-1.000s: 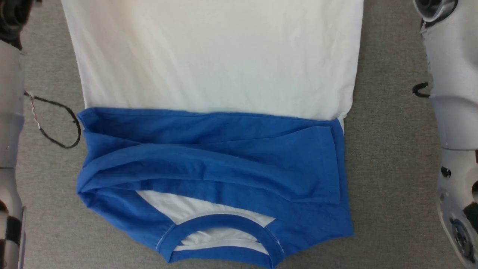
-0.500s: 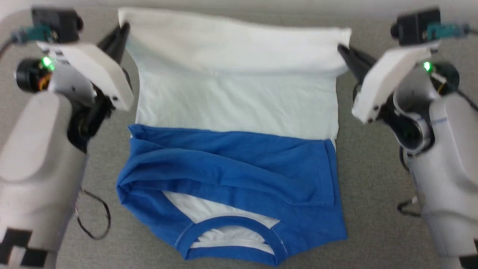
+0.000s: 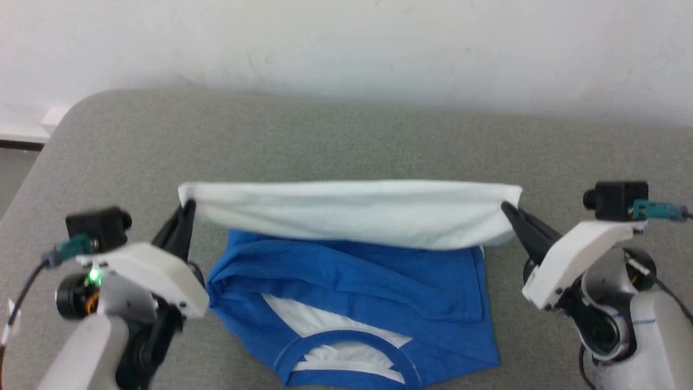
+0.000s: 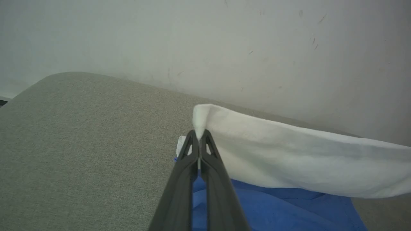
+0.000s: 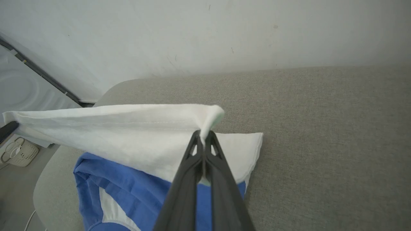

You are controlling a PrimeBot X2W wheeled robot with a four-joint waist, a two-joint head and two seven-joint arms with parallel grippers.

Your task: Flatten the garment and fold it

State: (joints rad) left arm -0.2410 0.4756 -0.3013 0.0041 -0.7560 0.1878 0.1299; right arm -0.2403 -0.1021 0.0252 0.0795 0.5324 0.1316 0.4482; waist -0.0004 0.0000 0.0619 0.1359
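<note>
left gripper (image 3: 187, 208) clenched on garment (image 3: 352, 214) hem corner, right gripper (image 3: 506, 208) likewise, white hem lifted taut over blue sleeves, grey table (image 3: 346, 141)

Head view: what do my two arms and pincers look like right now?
The left pincer and right pincer each have two long, dark, tapering fingers on a white wedge-shaped mount. A black camera with a teal plug sits on each. The forearms are pale grey; a green light glows on the left wrist.
</note>
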